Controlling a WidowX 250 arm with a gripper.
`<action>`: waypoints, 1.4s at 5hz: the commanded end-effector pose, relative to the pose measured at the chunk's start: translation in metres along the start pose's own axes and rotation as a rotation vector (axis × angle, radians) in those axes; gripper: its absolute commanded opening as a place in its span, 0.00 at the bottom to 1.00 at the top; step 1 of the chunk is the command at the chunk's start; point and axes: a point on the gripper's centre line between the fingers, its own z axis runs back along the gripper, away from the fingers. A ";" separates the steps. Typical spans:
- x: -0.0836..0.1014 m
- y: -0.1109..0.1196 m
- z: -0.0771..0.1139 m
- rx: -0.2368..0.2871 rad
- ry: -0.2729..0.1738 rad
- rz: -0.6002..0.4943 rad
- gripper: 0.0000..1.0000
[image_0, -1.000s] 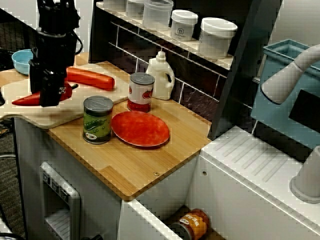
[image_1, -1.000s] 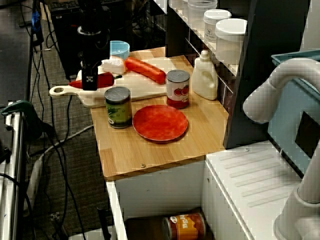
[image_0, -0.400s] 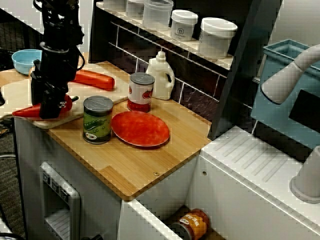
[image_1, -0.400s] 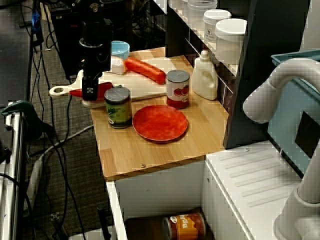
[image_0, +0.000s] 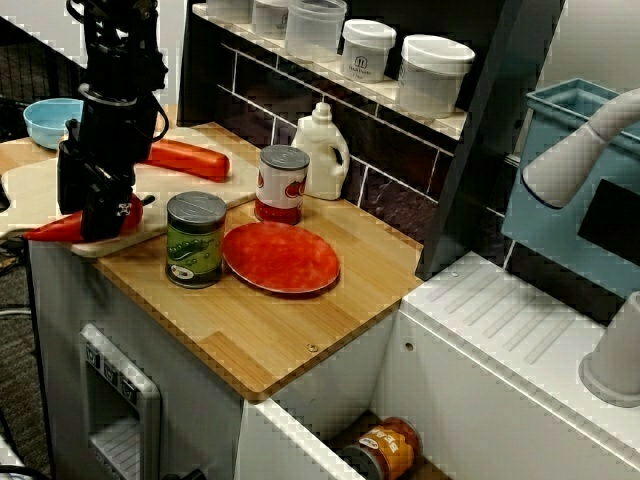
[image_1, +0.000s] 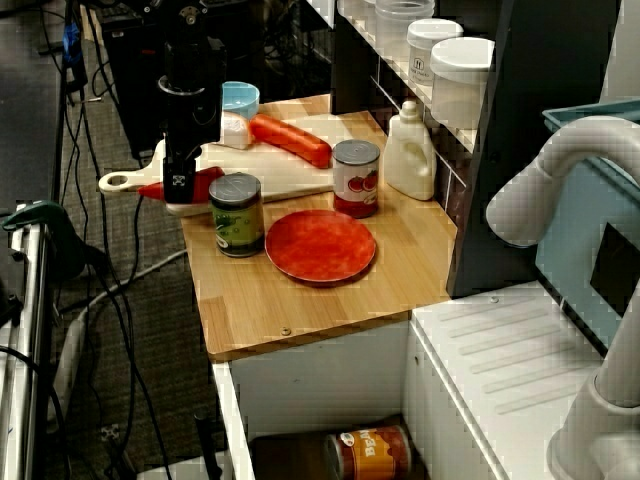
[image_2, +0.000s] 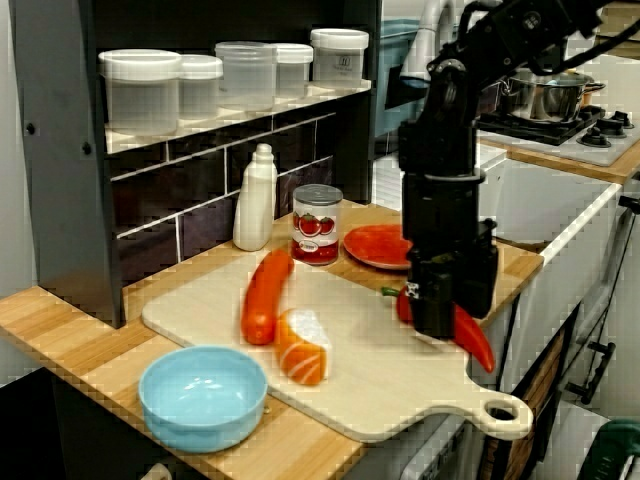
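Edgeward over the cutting board (image_2: 370, 390) went my gripper (image_2: 436, 312) (now opening around the chili pepper (image_2: 472, 342)). Grasping was done; release was under way.

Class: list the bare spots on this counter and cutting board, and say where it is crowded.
Free: the wooden counter in front of the round red plate; the pale cutting board beside the black gripper releasing the red chilli pepper. Crowded: around the red-labelled tin can.

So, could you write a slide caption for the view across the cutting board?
Black gripper opening around a red chili pepper over a pale cutting board, blue bowl in front.
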 end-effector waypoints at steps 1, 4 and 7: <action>0.005 0.006 0.010 0.013 -0.021 0.000 1.00; 0.013 0.005 0.052 -0.072 -0.062 0.016 1.00; 0.021 0.023 0.089 -0.097 -0.121 0.073 1.00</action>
